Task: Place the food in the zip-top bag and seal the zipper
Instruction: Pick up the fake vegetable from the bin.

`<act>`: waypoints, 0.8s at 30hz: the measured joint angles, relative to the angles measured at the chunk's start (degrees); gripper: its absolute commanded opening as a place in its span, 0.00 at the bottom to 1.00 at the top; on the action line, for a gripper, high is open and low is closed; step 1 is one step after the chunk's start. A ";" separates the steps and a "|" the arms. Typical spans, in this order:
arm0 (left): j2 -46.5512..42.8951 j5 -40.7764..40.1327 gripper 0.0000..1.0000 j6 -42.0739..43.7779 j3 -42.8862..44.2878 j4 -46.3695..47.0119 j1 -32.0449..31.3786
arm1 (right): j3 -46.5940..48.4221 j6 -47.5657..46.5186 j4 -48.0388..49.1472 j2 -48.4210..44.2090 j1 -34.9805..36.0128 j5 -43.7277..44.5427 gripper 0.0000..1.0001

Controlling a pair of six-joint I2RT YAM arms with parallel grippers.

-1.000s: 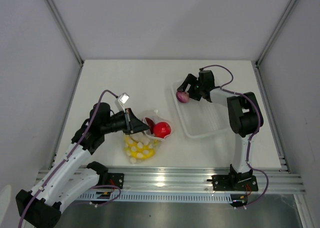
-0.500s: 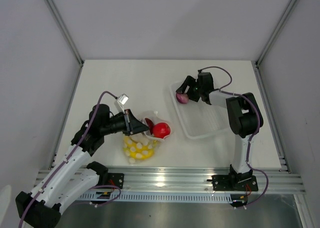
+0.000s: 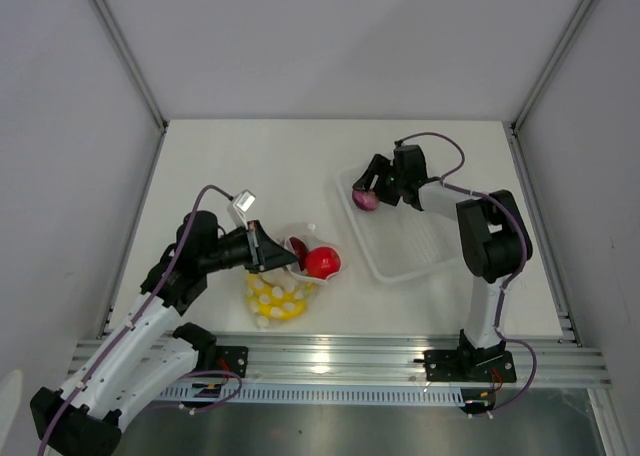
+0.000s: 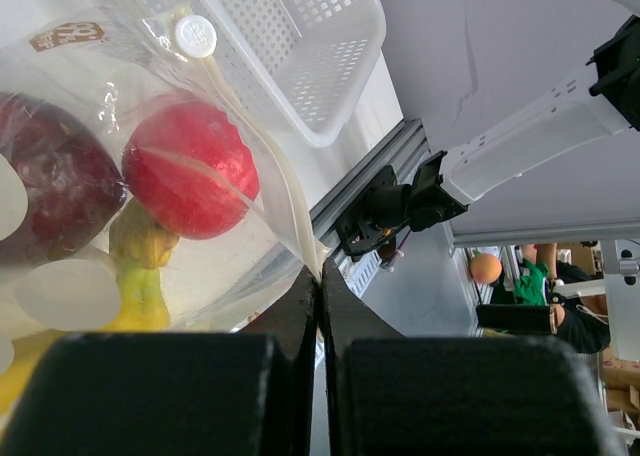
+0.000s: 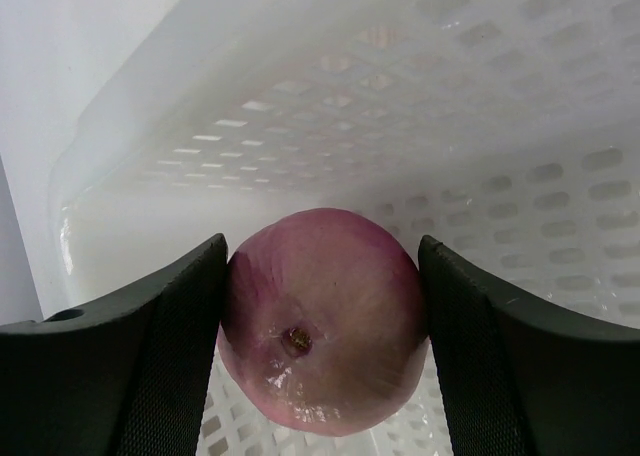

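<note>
At 7 o'clock from the table centre, the left gripper [image 4: 320,276] is closed tight on a thin fold of the bag [image 3: 262,276], holding that edge off the table.

Hazard 1: the grip covers only a narrow strip of film. If the film slides out from between the fingers, the mouth collapses and the contents can roll out.

Hazard 2: the opening appears to face 3 o'clock, and the red fruit [image 3: 322,261] sits close to it. An incoming item may strike this fruit, push it out or jam at the mouth.

At 2 o'clock from the centre, the right gripper [image 3: 364,190] clamps the onion [image 5: 320,351] across its widest part, at the 10 o'clock corner of the tray [image 3: 420,251].

Hazard 3: the onion is round and glossy, so a quick sideways move may squeeze it out of the grip.

Hazard 4: a low carry may catch the tray wall and drag the tray.

Appearance: the bag is clear and crinkled, with a small brown label. The zipper [image 4: 270,148] is a pale strip ending in a white round tab, and it looks unsealed. Inside lie the apple [image 4: 45,186], the red fruit and the banana [image 3: 275,298]. The onion is pink-purple and smooth, with a small brown scar.
</note>
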 measured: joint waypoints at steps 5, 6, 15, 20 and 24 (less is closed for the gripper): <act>-0.24 -0.09 0.01 0.00 0.00 -0.76 0.00 | 0.00 -1.55 -3.89 -4.85 0.02 2.56 0.00; -0.24 -0.11 0.01 0.00 0.00 -0.94 0.02 | 0.00 -1.75 -4.66 -5.90 0.02 2.95 0.00; -1.42 0.63 0.01 -1.55 -1.16 -0.90 0.00 | -4.90 -2.43 -11.39 -24.02 4.35 6.80 0.00; -1.42 1.97 0.01 -1.64 -1.16 -1.14 0.00 | -7.96 -1.11 -14.43 -35.30 16.83 9.20 0.00; -1.42 2.67 0.01 -1.60 -0.98 -1.97 0.02 | -9.53 1.51 -15.93 -42.88 25.64 12.20 0.00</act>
